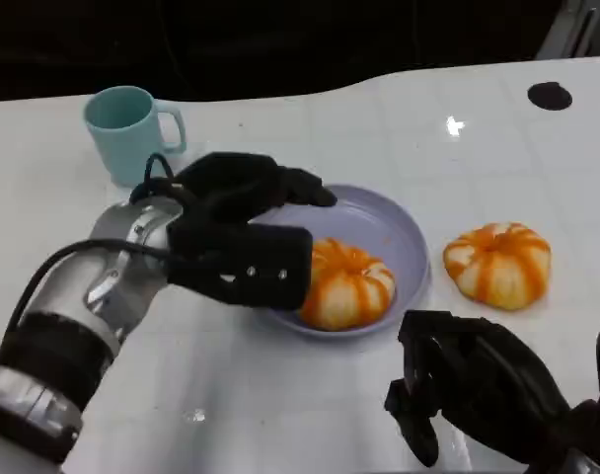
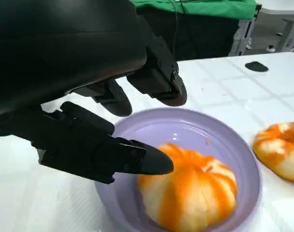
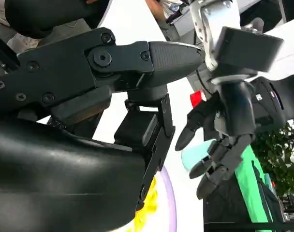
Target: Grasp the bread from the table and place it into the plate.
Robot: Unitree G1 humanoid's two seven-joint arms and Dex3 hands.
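I count two breads, one plate, one cup and two hands of mine on the white counter (image 1: 280, 415). The first bread (image 1: 344, 284), a round orange-striped bun, sits inside the lavender plate (image 1: 394, 232), toward the rim nearest me; the second bread (image 1: 498, 263), striped the same, lies on the counter just beside the plate on my right, apart from its rim. Both buns are domed and nearly round, so neither has a clear long axis; each rests flat side down with its stripes running from the crown down the sides, the crown facing up. My left hand (image 1: 243, 232) hangs over the plate's left edge with its fingers apart and nothing between them; in the left wrist view the thumb (image 2: 137, 159) reaches close to the bread in the plate, and I cannot tell whether it touches it, while the other fingers (image 2: 161, 87) arch above the plate's far rim. My right hand (image 1: 473, 380) hovers low over the counter near me, in front of the plate and the second bread, fingers loosely apart and holding nothing. The teal cup (image 1: 130, 133) stands upright well behind my left hand, handle pointing right. A small dark round spot (image 1: 550, 95) lies on the counter far to the right.
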